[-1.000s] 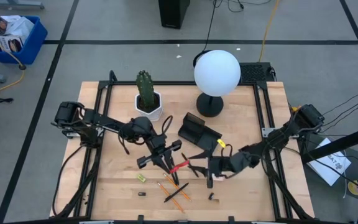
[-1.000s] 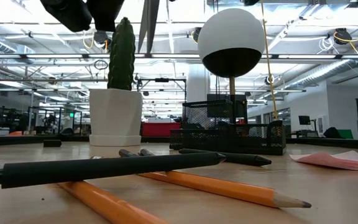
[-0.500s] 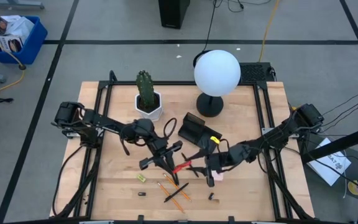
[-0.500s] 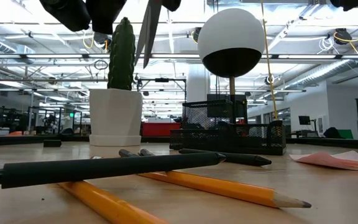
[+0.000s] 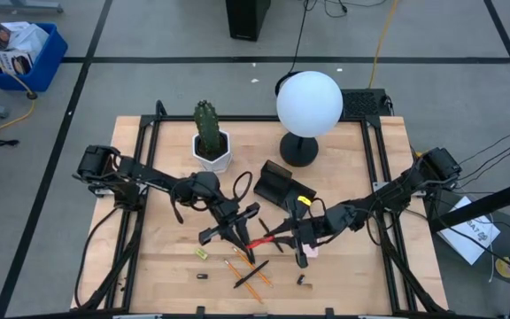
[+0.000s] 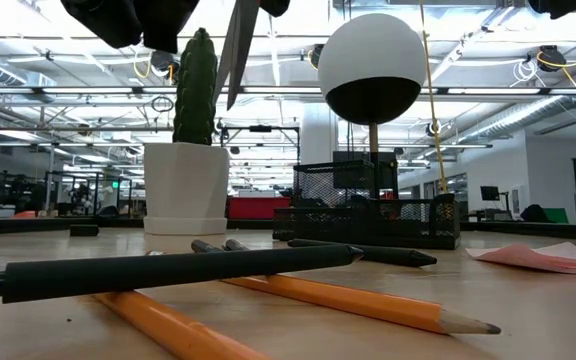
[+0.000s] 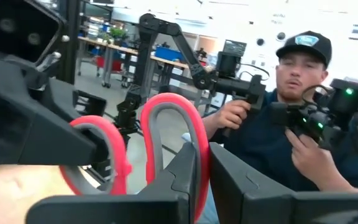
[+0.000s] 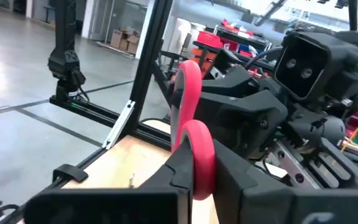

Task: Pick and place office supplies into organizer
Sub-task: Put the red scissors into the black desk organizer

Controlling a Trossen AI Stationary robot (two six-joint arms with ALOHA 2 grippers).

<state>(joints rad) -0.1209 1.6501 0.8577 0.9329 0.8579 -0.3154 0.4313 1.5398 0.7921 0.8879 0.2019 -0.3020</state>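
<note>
Both arms meet over the middle of the table, and the scissors (image 5: 259,240) hang in the air between them. The left gripper (image 7: 197,180) has its fingers pressed together on one red handle loop. The right gripper (image 8: 194,171) has its fingers clamped on a red loop too, with the left arm's wrist close in front of it. This looks like a hand-over caught halfway: both grippers grip the scissors at once.

From table height the blades (image 6: 236,45) point down, hanging well above the wood, near the cactus (image 6: 195,75).

The organizer (image 5: 282,188) sits just in front of the lamp (image 5: 306,111), close to the right arm. Still lying on the table are the pencils (image 5: 248,273) and a pen (image 5: 251,274), crossed in a small heap toward the near edge, with the yellow piece (image 5: 201,253) and two clips (image 5: 204,276) beside them. The pink pad (image 5: 309,252) lies under the right arm. So the task seems at an early stage; I can't see whether anything is in the organizer yet.

Next, I'd say, the left gripper must let go cleanly before the right arm pulls away, or the two will tug against each other. Then the right arm needs to swing back to the organizer and lower the scissors blades-first into a compartment.

In the left wrist view, a person stands beyond the table holding controller handles.
</note>
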